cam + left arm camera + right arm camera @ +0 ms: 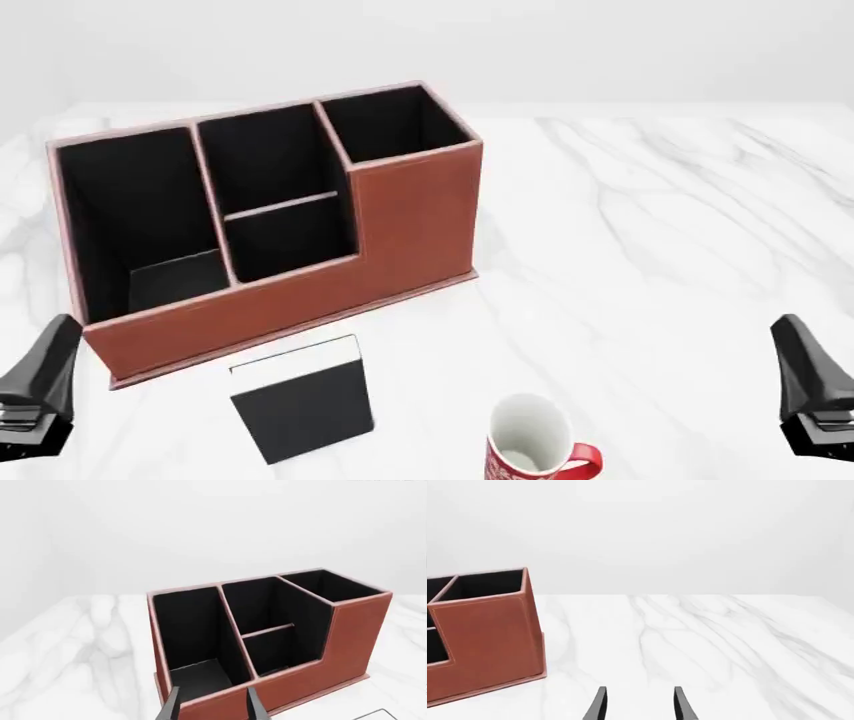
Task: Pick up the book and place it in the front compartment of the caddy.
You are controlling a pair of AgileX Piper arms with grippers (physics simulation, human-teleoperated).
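Observation:
The black book [302, 401] stands upright on the marble table, its white page edge on top, just before the caddy's low front wall. The reddish-brown caddy [347, 635] stands at the left; its right end [490, 640] shows in the right wrist view. Its front compartment [290, 243], the small black-lined pocket behind the stepped notch [277, 650], holds nothing. My left gripper [40, 385] sits low at the near left, open [213, 707] and empty, facing the caddy. At the near right my right gripper [807, 395] is open [639, 707] over bare table.
A white mug with a red handle [534, 450] stands upright just right of the book, at the near edge. The caddy's wide bay [134, 215] and tall square pocket [394, 125] are empty. White marble table [667, 230] stretches to the right.

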